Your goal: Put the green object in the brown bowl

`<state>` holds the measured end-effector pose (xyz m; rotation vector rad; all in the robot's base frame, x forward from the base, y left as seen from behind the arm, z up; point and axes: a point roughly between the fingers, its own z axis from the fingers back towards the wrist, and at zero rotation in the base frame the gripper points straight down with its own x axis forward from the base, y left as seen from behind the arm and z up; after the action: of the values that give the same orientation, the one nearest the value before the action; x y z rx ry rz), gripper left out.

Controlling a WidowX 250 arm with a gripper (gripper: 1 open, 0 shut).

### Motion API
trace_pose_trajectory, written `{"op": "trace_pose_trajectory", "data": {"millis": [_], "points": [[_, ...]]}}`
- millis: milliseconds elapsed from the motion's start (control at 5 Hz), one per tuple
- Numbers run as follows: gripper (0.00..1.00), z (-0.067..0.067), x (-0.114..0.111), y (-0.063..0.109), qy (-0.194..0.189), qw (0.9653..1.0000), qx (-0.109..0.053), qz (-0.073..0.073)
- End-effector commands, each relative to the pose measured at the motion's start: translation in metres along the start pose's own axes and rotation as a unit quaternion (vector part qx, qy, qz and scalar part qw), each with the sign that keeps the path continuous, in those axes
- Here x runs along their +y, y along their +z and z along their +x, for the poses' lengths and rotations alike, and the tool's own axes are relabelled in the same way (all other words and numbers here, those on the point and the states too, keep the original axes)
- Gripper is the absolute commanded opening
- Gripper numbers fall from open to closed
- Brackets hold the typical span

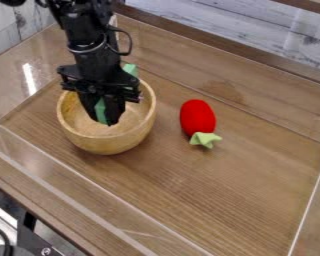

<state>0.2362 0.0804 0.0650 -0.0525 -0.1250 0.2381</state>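
Pointing straight down over the brown bowl [107,118], my gripper [107,108] has its jaws drawn in tight on the green object [111,106], which I hold upright between the two dark fingers [92,103]. What shows of it is a flat, pale green bar, matte and plain, its lower end showing between my fingers about level with their tips and a small corner of the same green peeking out above, just behind my right-hand finger [128,70]. Most of its length is hidden by my own black frame, so I cannot tell whether its bottom edge touches the bowl's floor or hangs just clear of it. Round and thick-walled, the bowl is of light wood with a visible grain, its pale inner surface open on both sides of my jaws; its rim circles me, with my fingers standing inside that ring, toward the far side of it. Off to the right of my jaws, well apart from the bowl, a red strawberry toy [198,119] lies on the wooden table [243,200], its little green leaves turned toward the near edge.
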Motion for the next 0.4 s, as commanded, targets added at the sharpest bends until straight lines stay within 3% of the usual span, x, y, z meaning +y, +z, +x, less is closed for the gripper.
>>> {"op": "trace_pose_trajectory", "data": {"millis": [0, 200], "points": [[0.0, 0.0149, -0.0043, 0.0117, 0.004, 0.9999, -0.014, 0.007], [0.0, 0.019, 0.0003, 0.0119, -0.012, 0.9999, -0.008, 0.007]]}}
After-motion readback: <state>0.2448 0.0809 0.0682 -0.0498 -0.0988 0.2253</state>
